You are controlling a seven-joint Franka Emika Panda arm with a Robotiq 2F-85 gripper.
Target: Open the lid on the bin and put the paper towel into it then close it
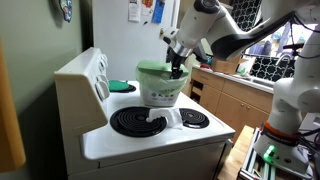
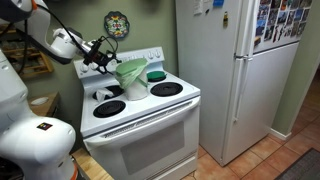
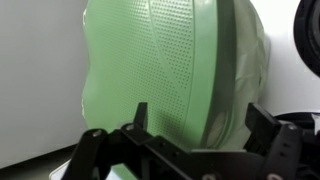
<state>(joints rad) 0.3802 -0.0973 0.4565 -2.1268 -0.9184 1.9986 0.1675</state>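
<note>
A pale green bin [image 1: 160,90] with a green lid [image 1: 154,68] stands on the white stove top; it also shows in an exterior view [image 2: 130,72]. My gripper [image 1: 178,63] is at the edge of the lid, seen too in an exterior view [image 2: 103,50]. In the wrist view the dotted green lid [image 3: 170,60] fills the frame and its rim lies between my spread fingers [image 3: 202,125]; the gripper is open. A white piece that looks like the paper towel [image 1: 151,118] lies in front of the bin on a burner.
The stove [image 1: 150,140] has black coil burners [image 1: 194,119] and a raised back panel [image 1: 95,75]. A white fridge [image 2: 235,70] stands beside it. A small dark green object [image 2: 156,75] sits next to the bin. Wooden cabinets [image 1: 235,100] are behind.
</note>
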